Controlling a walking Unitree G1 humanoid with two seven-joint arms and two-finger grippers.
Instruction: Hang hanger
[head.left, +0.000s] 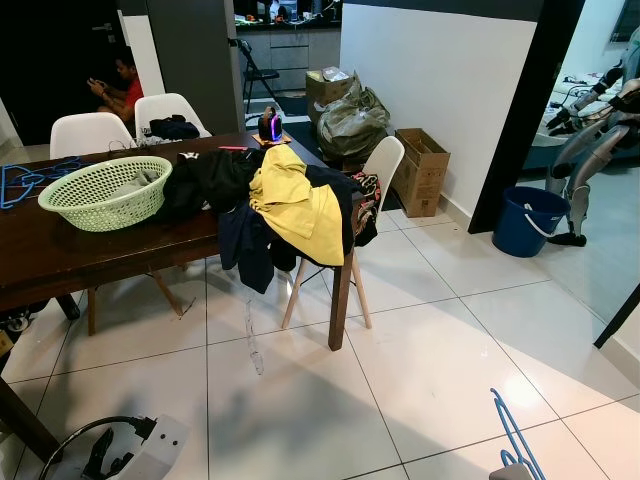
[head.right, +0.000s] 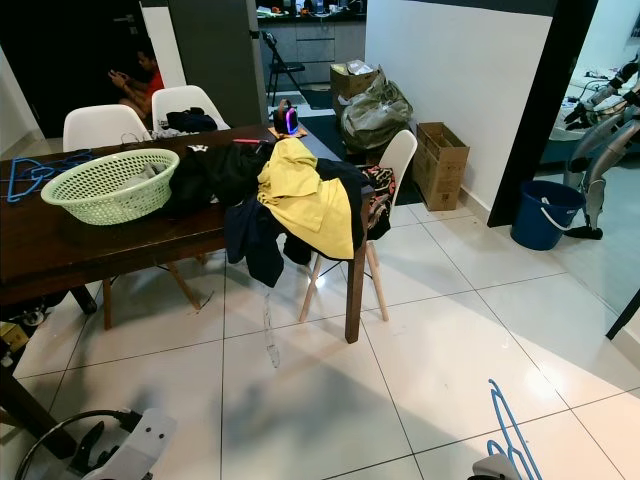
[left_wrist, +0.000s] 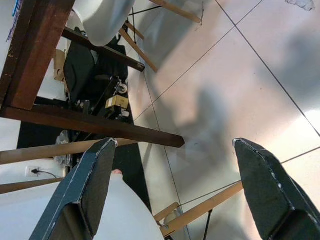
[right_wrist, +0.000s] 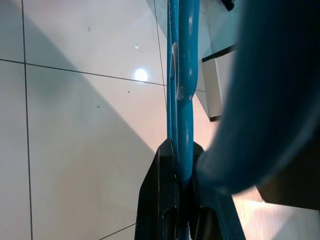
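my right pincer (right_wrist: 181, 200) is clamped on a blue plastic hanger (right_wrist: 180, 75), its two black fingers pressed against the hanger's stem from either side. from my head the hanger (head.left: 512, 432) rises just above that pincer at my lower right, over white floor tiles (head.left: 430, 350). a blurred blue shape sits close beside the pincer in the wrist view; i think it is another part of the same hanger, but i cannot be sure.

my left pincer (left_wrist: 175, 195) hangs low at my left with its fingers (left_wrist: 85, 190) spread wide apart and nothing between them. beyond it are the dark wooden table's leg (left_wrist: 30, 55) and crossbar, and wooden chair legs.

ahead and to the left of my right pincer stands the dark wooden table (head.left: 60, 255). on it are a pale green laundry basket (head.left: 105, 190), more blue hangers (head.left: 25, 180) at the far left edge, and a heap of clothes topped by a yellow garment (head.left: 300, 200) that spills over the corner. white chairs (head.left: 385, 165) stand around it. a blue bucket (head.left: 528, 220) stands well ahead of my right pincer, to the right. a person in red (head.left: 125, 85) sits at the back.
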